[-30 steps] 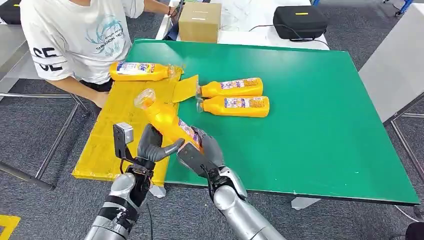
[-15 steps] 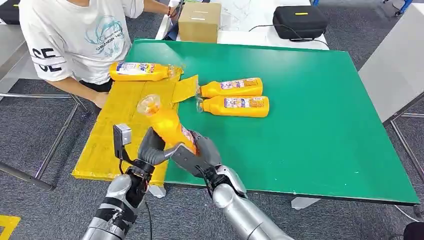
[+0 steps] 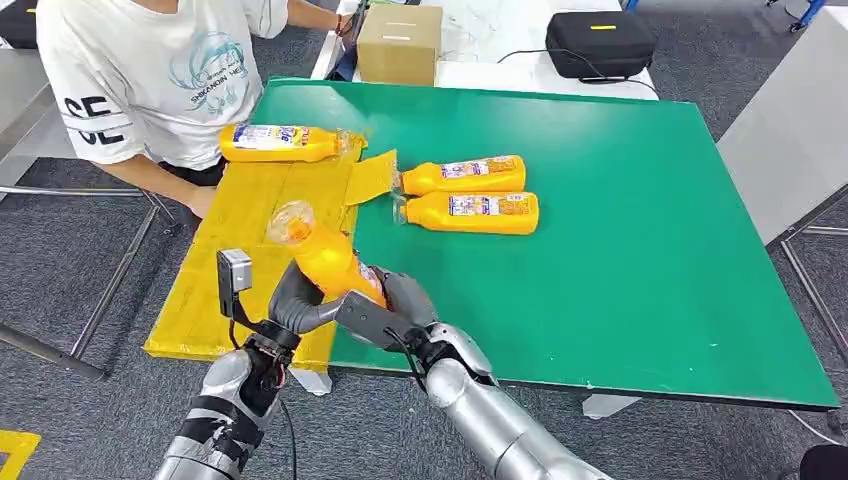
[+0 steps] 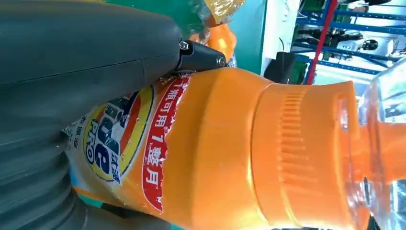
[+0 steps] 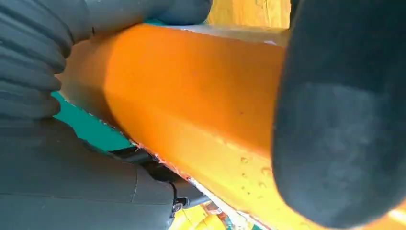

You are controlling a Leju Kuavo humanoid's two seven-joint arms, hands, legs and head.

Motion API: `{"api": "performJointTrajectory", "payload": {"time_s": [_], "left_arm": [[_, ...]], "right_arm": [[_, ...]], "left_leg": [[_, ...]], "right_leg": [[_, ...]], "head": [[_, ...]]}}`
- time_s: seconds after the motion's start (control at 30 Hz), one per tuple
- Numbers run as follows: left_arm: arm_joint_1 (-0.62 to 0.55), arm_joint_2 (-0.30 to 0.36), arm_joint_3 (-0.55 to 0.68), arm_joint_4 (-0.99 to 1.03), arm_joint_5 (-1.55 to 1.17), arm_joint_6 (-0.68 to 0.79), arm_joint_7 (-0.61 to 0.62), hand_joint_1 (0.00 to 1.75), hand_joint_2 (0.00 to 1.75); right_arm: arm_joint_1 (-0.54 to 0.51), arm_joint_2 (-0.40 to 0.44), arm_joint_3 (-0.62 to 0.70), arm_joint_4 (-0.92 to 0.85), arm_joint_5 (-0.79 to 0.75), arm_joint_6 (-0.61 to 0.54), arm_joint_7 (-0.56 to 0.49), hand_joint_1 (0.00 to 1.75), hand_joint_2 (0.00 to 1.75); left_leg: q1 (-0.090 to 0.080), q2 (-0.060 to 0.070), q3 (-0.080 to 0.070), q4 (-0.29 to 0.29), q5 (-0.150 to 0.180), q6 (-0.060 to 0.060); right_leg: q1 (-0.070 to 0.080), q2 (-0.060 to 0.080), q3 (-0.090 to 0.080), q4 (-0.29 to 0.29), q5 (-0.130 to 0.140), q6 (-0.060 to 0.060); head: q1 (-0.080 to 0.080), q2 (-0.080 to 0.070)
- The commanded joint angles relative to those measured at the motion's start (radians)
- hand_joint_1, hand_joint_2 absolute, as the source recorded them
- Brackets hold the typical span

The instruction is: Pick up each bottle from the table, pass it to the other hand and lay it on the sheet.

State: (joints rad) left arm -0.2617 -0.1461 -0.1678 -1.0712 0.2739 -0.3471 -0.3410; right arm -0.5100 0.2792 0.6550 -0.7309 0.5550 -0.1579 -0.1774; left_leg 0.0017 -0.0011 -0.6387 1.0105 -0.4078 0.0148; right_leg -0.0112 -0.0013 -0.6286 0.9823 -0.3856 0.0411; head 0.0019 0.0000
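An orange bottle with a clear cap is tilted up over the table's near left edge, beside the yellow sheet. My left hand wraps its lower body from the left, and my right hand grips its base from the right. In the left wrist view the bottle's label lies under my left hand. Up close in the right wrist view, my right hand lies against the bottle's orange side. One bottle lies on the sheet. Two bottles lie on the green table.
A person in a white T-shirt stands at the table's far left corner, a hand near the sheet's edge. A cardboard box and a black case sit on the white surface behind the table.
Both hands and the bottle have shifted a little left and nearer. The bottle now stands steeper, and my left hand has curled closer around it.
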Motion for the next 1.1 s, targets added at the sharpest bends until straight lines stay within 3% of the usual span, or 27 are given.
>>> {"api": "performJointTrajectory", "payload": {"time_s": [0.03,0.2,0.47,0.6,0.67,0.97,1.1], "left_arm": [[-0.025,0.031,0.039,-0.032,0.010,0.016,0.003,1.75,1.75],[-0.042,0.060,0.074,-0.067,-0.065,0.103,-0.021,1.75,1.75],[-0.058,0.065,0.078,-0.056,-0.104,0.141,-0.039,1.75,1.75],[-0.122,0.099,0.100,-0.016,-0.163,0.191,-0.056,1.75,1.75],[-0.152,0.122,0.093,0.003,-0.234,0.226,-0.066,1.75,1.75],[-0.329,0.239,0.033,0.245,-0.630,0.312,-0.115,1.75,1.75],[-0.336,0.245,0.037,0.248,-0.629,0.313,-0.115,1.75,1.75]], "right_arm": [[-0.034,-0.029,-0.030,0.044,-0.029,-0.051,0.001,0.00,1.75],[0.024,-0.042,-0.123,-0.116,-0.110,-0.103,-0.059,0.00,1.75],[0.049,-0.042,-0.148,-0.170,-0.147,-0.109,-0.086,0.00,1.75],[0.093,-0.056,-0.177,-0.291,-0.202,-0.125,-0.116,0.00,1.75],[0.113,-0.063,-0.182,-0.337,-0.220,-0.125,-0.118,0.00,1.75],[0.124,-0.078,-0.178,-0.383,-0.263,-0.110,-0.136,0.00,1.75],[0.122,-0.077,-0.178,-0.384,-0.263,-0.109,-0.136,0.00,1.75]], "left_leg": [[0.001,-0.001,0.007,0.000,-0.003,-0.001],[0.001,0.000,0.002,0.000,-0.001,-0.001],[0.001,-0.002,0.004,0.000,-0.001,-0.001],[0.002,-0.002,0.015,0.002,-0.008,-0.002],[0.001,-0.004,0.002,0.000,-0.001,-0.001],[0.001,-0.004,0.006,0.000,-0.002,-0.002],[0.001,-0.002,0.005,0.000,-0.001,-0.001]], "right_leg": [[0.001,-0.001,0.007,0.000,-0.003,-0.002],[0.001,0.000,0.002,0.000,-0.001,-0.001],[0.001,-0.002,0.005,0.000,-0.002,-0.001],[0.002,-0.002,0.015,0.002,-0.009,-0.004],[0.001,-0.004,0.003,0.001,-0.002,-0.001],[0.001,-0.003,0.006,0.001,-0.003,-0.002],[0.001,-0.001,0.005,0.001,-0.002,-0.002]], "head": [[0.000,0.000],[0.000,0.000],[0.000,0.000],[0.000,0.000],[0.000,0.000],[0.000,0.000],[0.000,0.000]]}}
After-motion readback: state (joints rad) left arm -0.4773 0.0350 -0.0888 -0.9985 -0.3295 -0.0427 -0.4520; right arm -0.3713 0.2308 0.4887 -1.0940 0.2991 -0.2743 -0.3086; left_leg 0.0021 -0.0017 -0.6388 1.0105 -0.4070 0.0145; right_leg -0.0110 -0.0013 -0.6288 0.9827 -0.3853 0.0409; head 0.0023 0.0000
